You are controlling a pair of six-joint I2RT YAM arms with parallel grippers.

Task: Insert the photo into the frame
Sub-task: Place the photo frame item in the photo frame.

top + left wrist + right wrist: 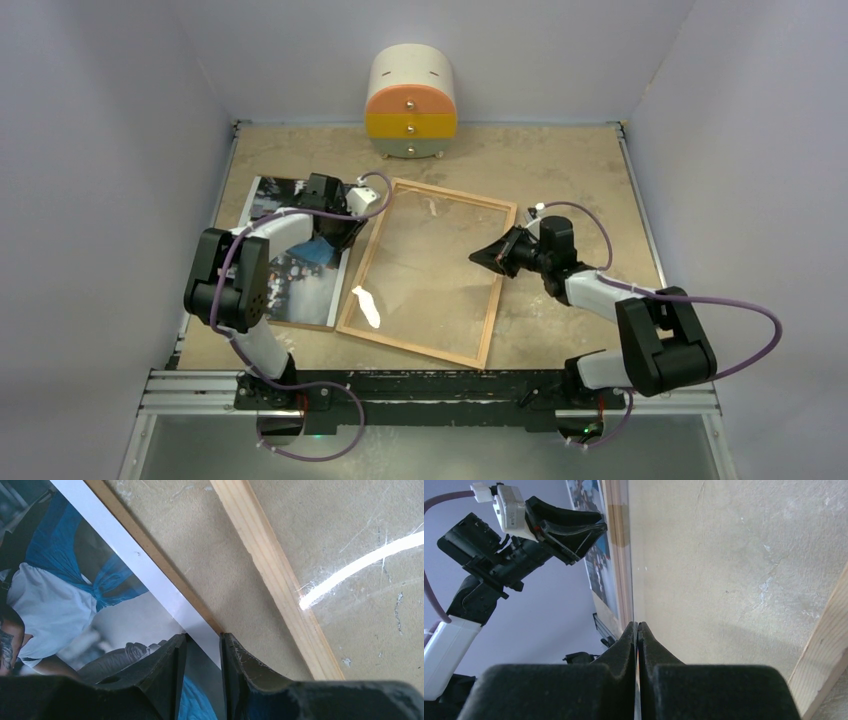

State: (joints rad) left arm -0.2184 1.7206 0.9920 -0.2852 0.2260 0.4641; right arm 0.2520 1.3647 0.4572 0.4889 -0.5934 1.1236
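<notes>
Lying where, the photo (305,287)? (Reader)
Flat, just left of the frame (455,193); left gripper (204,640) narrowly parted astride its edge, clamping nothing; right gripper (638,627) closed, empty. (Legend)

I have open tabletop (575,175) along the right edge and in the far right corner. The frame (410,346) takes up the middle and the photo (300,285) the left edge, with only a narrow bare strip between them. My left tool (343,232) hangs at the photo's edge there. The cabinet (411,105) blocks the middle of the far edge. My right tool (482,256) sits low over the frame's right side.
</notes>
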